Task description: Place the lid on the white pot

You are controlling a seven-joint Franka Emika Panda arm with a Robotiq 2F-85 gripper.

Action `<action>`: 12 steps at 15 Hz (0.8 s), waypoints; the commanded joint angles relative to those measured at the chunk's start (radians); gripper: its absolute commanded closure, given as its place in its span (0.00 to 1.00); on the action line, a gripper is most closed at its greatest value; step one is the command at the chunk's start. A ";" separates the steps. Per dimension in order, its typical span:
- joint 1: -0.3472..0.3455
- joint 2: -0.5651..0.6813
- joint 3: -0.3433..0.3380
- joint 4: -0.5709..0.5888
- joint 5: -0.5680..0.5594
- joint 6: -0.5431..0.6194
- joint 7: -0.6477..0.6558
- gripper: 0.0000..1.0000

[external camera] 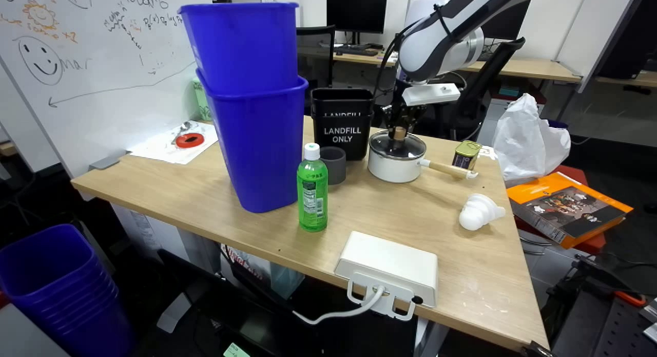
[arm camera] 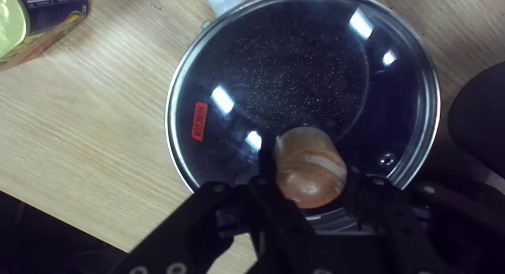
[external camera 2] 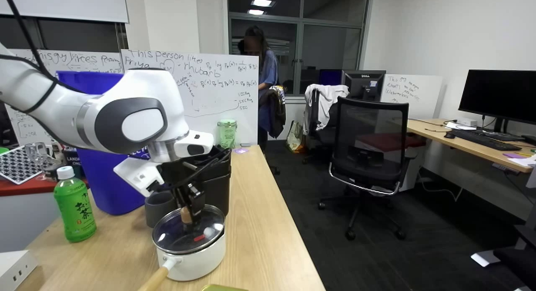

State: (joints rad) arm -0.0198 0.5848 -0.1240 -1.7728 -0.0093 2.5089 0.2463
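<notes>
- Well to the left of the white pot (external camera: 394, 168), as an exterior view shows it, stand two stacked blue bins (external camera: 251, 115), tall and smooth. They seem too far away to be hit when the arm (external camera: 431, 51) rises.
- Less far to the left of the pot is the green bottle (external camera: 312, 195), slim, of plastic. A wide sweep could overturn it, because its base is narrow.
- Just beside the pot, on this same side, are a dark grey cup (external camera: 336, 167), round and matt, and a black bin (external camera: 343, 142) with flat walls. If the arm withdraws sideways, it may push them.
- On top of the pot is the lid (arm camera: 300, 84), round, of dark-looking glass with a shiny metal rim. The jaws of the gripper (arm camera: 310, 167) stand at both sides of the wooden knob (arm camera: 311, 173) and appear clenched on it. Perhaps the lid is not fully seated, for its rim looks slightly shifted; letting go too early could make it slip, and pressing on a crooked rim could tip the pot.
- To the right of the pot reaches its handle (external camera: 444, 168), of pale round wood. If the lid drags the pot, the handle may swing against the short, metal-topped can (external camera: 466, 154) near it.
</notes>
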 commanded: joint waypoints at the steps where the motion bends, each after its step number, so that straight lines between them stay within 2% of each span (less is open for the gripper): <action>1: 0.011 -0.010 -0.018 -0.020 -0.017 0.016 0.015 0.84; 12: 0.012 0.004 -0.021 -0.031 -0.009 0.052 0.028 0.84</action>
State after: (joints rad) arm -0.0181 0.5852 -0.1367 -1.7868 -0.0104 2.5285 0.2552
